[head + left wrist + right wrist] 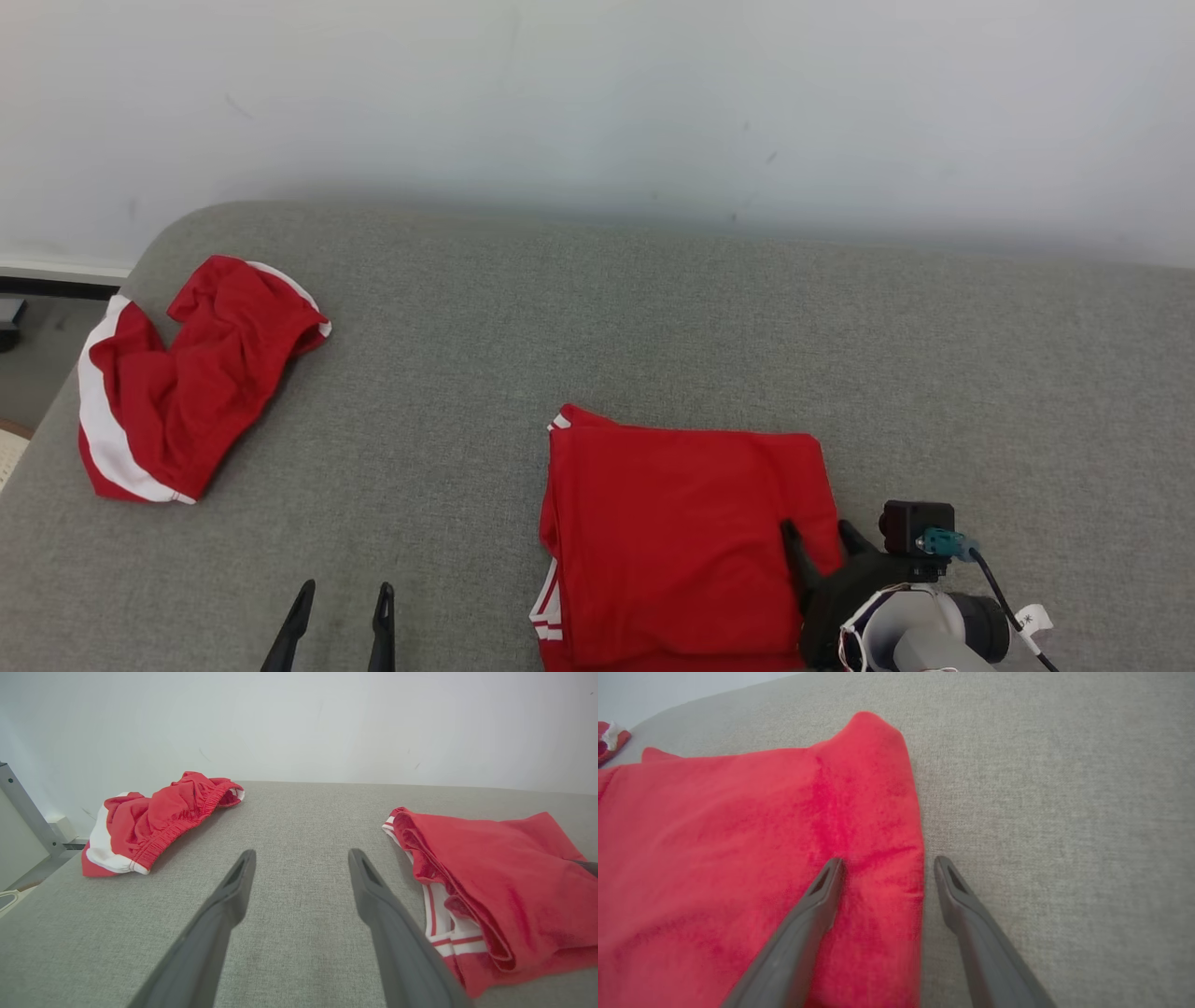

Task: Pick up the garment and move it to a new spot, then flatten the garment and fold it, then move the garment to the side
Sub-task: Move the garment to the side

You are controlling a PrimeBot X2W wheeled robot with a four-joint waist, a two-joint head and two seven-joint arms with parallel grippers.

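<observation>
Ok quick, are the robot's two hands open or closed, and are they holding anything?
Left gripper: open, holding nothing.
Right gripper: open, one finger over the folded red garment, the other just past its edge; holding nothing.

A plain white wall (597, 93) is standing behind the grey fabric-covered table (653, 308). Soft light is falling evenly, and floor (37, 364) is showing past the left edge.

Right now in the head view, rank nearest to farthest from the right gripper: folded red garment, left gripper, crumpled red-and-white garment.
1. Folded red garment, right at the right gripper.
2. Left gripper, lower left.
3. Crumpled red-and-white garment, far left.
</observation>
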